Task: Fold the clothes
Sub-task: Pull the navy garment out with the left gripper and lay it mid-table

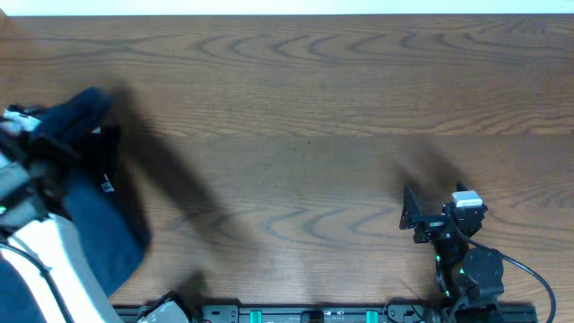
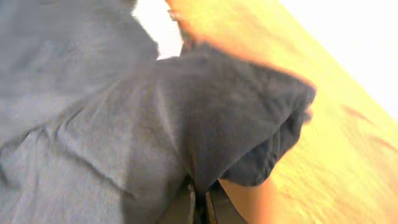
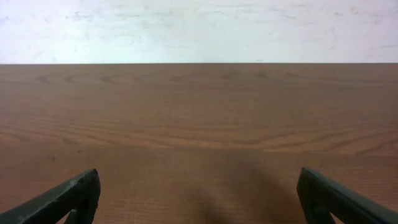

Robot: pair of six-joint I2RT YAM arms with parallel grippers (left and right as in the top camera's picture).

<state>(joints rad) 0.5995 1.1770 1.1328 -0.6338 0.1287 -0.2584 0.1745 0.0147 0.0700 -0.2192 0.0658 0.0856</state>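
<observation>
Left gripper (image 2: 199,208) tight on one navy garment (image 2: 93,124); right gripper (image 3: 198,183) wide apart, empty.

Nothing readable on screen right now. The black cloth beside the dark blue garment (image 1: 94,229) shows a small pale tag (image 1: 107,186), but from overhead whatever is printed on it is far too tiny and blurred to make out. The two wrist views offer only smeared cloth and plain wood grain (no letters, numbers or logos legible there).
</observation>
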